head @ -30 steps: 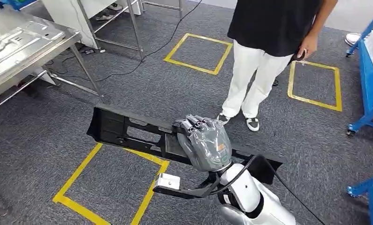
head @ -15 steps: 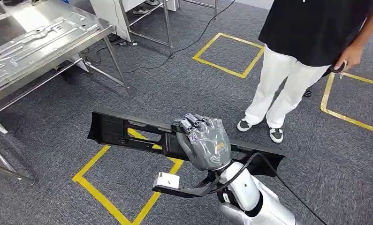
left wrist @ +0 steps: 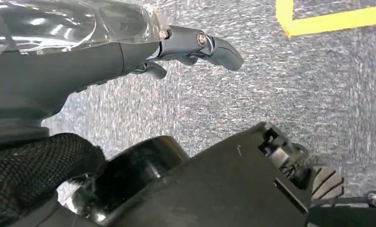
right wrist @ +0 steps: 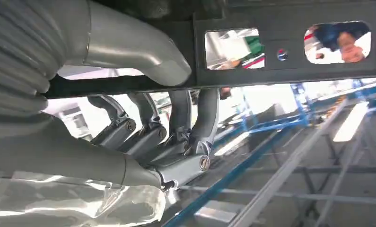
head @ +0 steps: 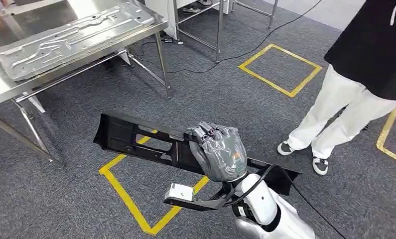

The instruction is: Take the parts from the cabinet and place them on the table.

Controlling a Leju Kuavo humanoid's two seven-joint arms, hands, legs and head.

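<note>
The long black plastic part [head: 151, 144] is gripped near its middle by the right hand [head: 218, 152], with the fingers [head: 205, 131] curled over the top edge and the thumb [right wrist: 134, 52] pressed against the other face, so the piece is clamped from both sides. It's carried roughly level and well above the grey carpet, probably because a mid-length grip keeps such a long piece from tipping. The left hand [left wrist: 82, 56] is seen hanging over the carpet with nothing in it, fingers [left wrist: 214, 45] only loosely bent and apart. The metal worktop [head: 1, 87] is up ahead to the left, with a stamped sheet-metal panel [head: 76, 32] already lying on it. The part is nowhere near it yet, so the carrying leg is judged to be underway, with the set-down not yet done. A person [head: 355, 94] in white trousers is standing off to the right, which could get tight given how far the part sticks out.
</note>
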